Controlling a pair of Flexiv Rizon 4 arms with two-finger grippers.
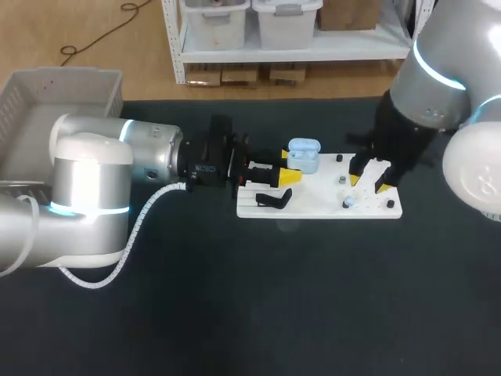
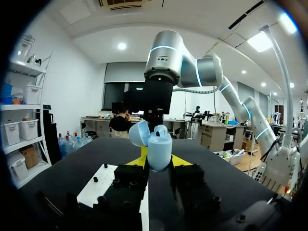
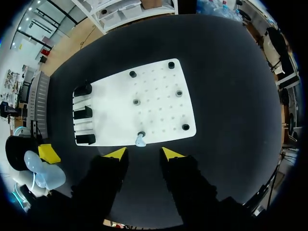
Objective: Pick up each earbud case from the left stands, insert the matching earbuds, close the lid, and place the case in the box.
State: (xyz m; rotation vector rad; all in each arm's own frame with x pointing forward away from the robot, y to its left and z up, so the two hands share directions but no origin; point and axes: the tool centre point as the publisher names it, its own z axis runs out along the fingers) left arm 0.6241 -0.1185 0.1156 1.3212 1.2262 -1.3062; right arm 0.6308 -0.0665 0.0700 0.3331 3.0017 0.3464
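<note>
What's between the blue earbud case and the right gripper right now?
In the head view, only a stretch of the white board with one small black peg and one grey peg lies between the earbud case and the right gripper.

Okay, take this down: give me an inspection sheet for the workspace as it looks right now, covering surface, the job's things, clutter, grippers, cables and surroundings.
Surface: black table with a white pegboard lying on it.
Job's things: light blue earbud case, lid open, held off the board; one earbud standing at the pegboard's edge; three black stands along one side of the board, no case on them; grey box at the far left.
Clutter: nothing seen.
Grippers: left gripper shut on the earbud case; right gripper open, over the board with the earbud just ahead of its tips.
Cables: white coiled cable looping along the left arm.
Surroundings: nothing seen reaching over the table.
</note>
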